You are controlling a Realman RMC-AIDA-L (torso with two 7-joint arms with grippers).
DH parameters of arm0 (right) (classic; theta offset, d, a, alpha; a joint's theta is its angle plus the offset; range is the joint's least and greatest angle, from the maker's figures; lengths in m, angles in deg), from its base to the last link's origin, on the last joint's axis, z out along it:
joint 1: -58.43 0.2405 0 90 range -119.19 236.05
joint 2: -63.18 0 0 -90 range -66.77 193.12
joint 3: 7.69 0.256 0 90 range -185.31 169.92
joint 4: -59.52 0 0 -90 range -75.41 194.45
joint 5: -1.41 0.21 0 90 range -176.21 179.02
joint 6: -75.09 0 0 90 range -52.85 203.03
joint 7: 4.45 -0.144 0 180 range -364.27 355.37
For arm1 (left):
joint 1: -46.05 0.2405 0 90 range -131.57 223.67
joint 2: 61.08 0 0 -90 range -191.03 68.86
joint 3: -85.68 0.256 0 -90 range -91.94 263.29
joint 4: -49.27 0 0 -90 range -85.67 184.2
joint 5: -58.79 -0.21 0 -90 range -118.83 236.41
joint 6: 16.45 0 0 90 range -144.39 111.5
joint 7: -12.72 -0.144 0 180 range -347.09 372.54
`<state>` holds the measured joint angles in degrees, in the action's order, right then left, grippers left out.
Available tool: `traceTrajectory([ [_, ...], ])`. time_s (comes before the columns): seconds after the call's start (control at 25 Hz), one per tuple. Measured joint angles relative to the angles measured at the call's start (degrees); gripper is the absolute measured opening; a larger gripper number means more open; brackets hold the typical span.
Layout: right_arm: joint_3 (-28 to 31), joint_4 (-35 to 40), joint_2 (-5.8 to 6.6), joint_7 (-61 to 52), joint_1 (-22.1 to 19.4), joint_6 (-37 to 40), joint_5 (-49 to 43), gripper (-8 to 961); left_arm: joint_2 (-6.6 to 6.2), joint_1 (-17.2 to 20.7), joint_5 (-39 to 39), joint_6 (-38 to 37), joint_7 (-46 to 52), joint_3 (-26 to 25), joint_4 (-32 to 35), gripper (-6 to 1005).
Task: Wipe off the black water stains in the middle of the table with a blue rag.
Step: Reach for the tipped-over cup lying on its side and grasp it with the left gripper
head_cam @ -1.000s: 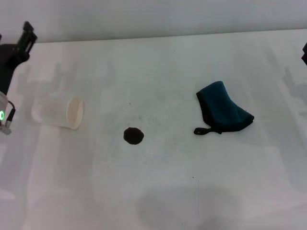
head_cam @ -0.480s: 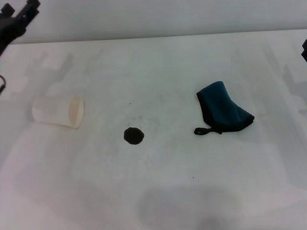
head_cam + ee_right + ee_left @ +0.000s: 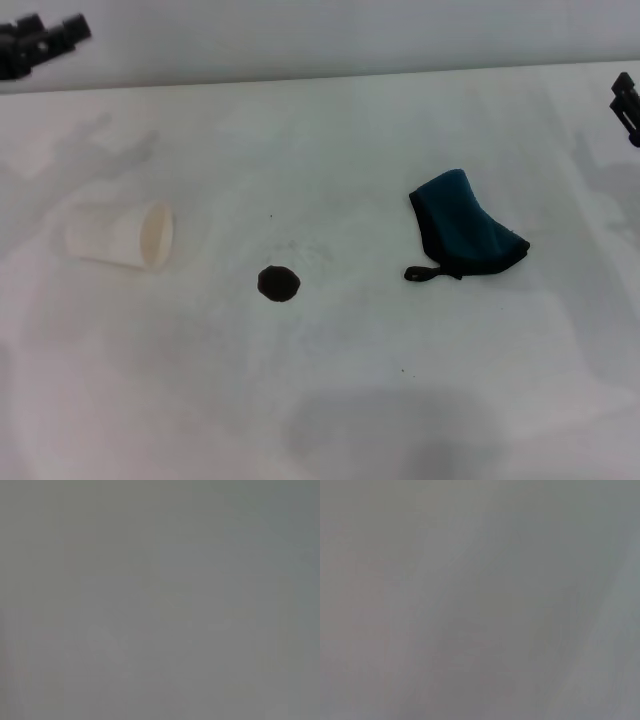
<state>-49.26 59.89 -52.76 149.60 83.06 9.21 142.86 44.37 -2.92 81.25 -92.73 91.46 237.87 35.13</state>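
The left gripper (image 3: 40, 40) is showing only as a dark shape at the far left corner of the head view, above the back edge of the table (image 3: 330, 400), and whether it is open or closed cannot be told; it is holding nothing that can be seen. The right gripper (image 3: 627, 105) is peeking in at the far right edge, again too cut off to judge, and well apart from the cloth. Both wrist views are showing only a featureless grey blur. On the white table, the blue rag (image 3: 465, 228) is lying bunched to the right of centre, its small black loop tag (image 3: 420, 272) pointing toward the left. The black water stains (image 3: 279, 284), one small round blot, are sitting near the middle, apart from the rag. A translucent white cup (image 3: 120, 235) is lying on its side at the left. No writing or brand is readable anywhere.
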Motion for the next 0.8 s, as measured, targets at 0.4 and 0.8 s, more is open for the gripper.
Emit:
traceTrajectory([
  [0.4,-0.1,-2.4,-0.23,-7.1,1.6,2.3,-0.1,783,2.80,-13.0,-23.0,-9.2,0.8,11.4,-21.6,886],
  [0.8,0.5,-3.2,-0.25,-8.3,2.4,4.4,-0.1,783,4.49,-21.3,-42.1,-12.1,-11.9,11.2,-27.0,880],
])
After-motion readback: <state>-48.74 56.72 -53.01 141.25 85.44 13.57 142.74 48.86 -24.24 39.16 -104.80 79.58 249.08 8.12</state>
